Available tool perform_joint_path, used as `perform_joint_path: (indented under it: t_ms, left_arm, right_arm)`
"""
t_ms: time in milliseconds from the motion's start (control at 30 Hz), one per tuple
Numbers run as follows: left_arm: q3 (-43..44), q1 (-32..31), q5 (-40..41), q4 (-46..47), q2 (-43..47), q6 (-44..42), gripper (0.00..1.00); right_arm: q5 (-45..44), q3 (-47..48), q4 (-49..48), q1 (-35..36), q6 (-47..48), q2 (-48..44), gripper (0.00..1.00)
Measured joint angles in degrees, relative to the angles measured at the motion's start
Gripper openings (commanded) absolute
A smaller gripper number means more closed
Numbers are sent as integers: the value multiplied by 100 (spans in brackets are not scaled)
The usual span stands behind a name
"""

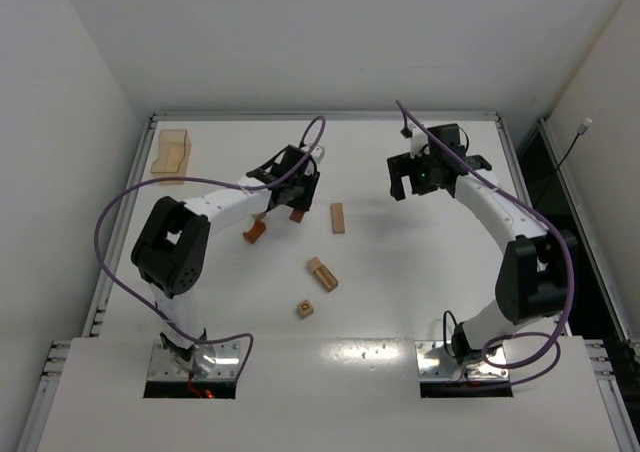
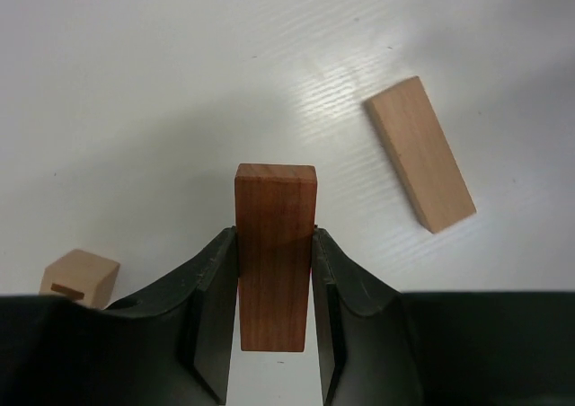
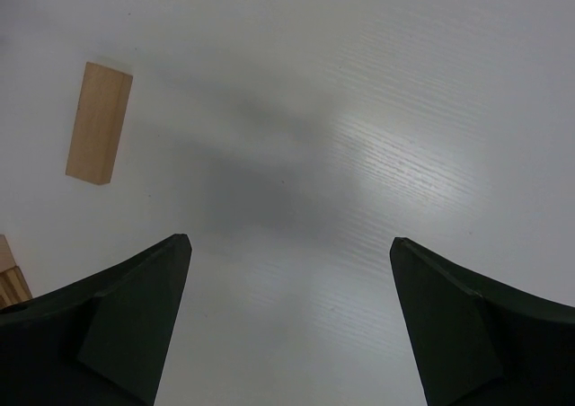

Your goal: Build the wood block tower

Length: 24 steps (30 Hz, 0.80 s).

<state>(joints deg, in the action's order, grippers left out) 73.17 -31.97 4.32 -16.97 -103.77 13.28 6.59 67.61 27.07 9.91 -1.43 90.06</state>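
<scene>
We judge the tower barely begun: nowhere in the three views does one block rest on another in a way we can call a stack. The left pincer [image 2: 276, 233] is narrowed onto a reddish-brown bar [image 2: 276, 271], one finger pressed to each long side, the bar's far end sticking out past the fingertips. Whether that bar touches the counter [image 1: 400, 302] or hangs just above it, we cannot tell. The right pincer [image 3: 289, 242] stands wide with nothing between its fingers, over bare counter at the far right, well apart from the blocks.

The rest of the set lies loose around the middle of the counter. A tan bar [image 1: 338, 218] lies flat just right of the left pincer. A second reddish-brown block [image 1: 255, 232] sits near that pincer's other side. Closer to the arm bases lies a tan piece [image 1: 322, 273] that may be two pieces touching; we cannot tell. Nearest the bases sits a marked cube [image 1: 305, 309]. An amber box [image 1: 172, 155] stands in the far left corner, apart from all of this.

So, as we read it, one bar is in hand and every placement is left to do: choosing a base spot, setting this bar down, then bringing in the others one by one.

As for writing, the cube carries a dark mark on its top face, too small for us to read. We see no brand or label on the arms, the blocks or the box
</scene>
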Motion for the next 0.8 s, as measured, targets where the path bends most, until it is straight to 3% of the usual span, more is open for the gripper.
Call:
perform_joint_path:
  t_ms: [200,467,800]
  left_arm:
    - [127,-9,538,-120,-415,1021,0]
    - [208,-9,389,-457,-811,2175,0]
    - [315,-35,291,-442,-929,2664,0]
  right_arm:
    - [101,37,4,-2,-184,13,90]
    - [155,90,-2,-2,-354,96,90]
    - [157,90,-66,-2,-463,96,90]
